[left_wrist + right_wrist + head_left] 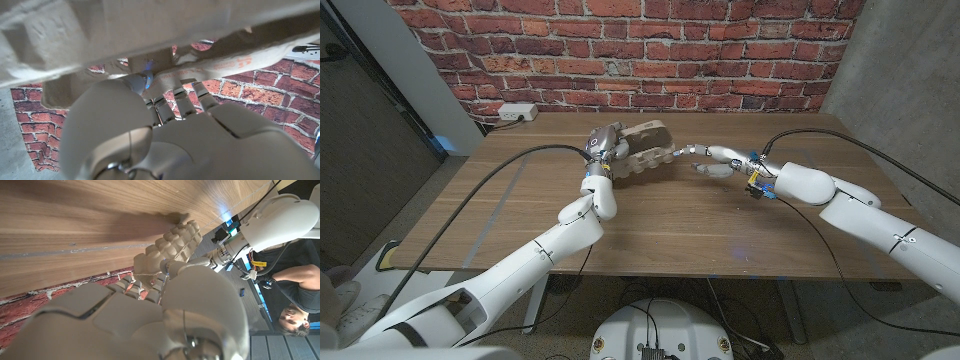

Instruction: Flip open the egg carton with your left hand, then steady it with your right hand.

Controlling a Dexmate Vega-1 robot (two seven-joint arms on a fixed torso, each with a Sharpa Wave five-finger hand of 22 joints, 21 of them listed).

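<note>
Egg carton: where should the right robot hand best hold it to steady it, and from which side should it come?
Probably the near right end of the egg carton, on its bumpy cup base, coming from the robot's right. The right robot hand already reaches that end, while the left robot hand occupies the left end by the lid.

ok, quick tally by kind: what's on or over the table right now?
Egg carton: 1
Robot hands: 2, the left hand at the carton, the right hand reaching its other end
White power strip at the back edge: 1
Total: 4
</note>
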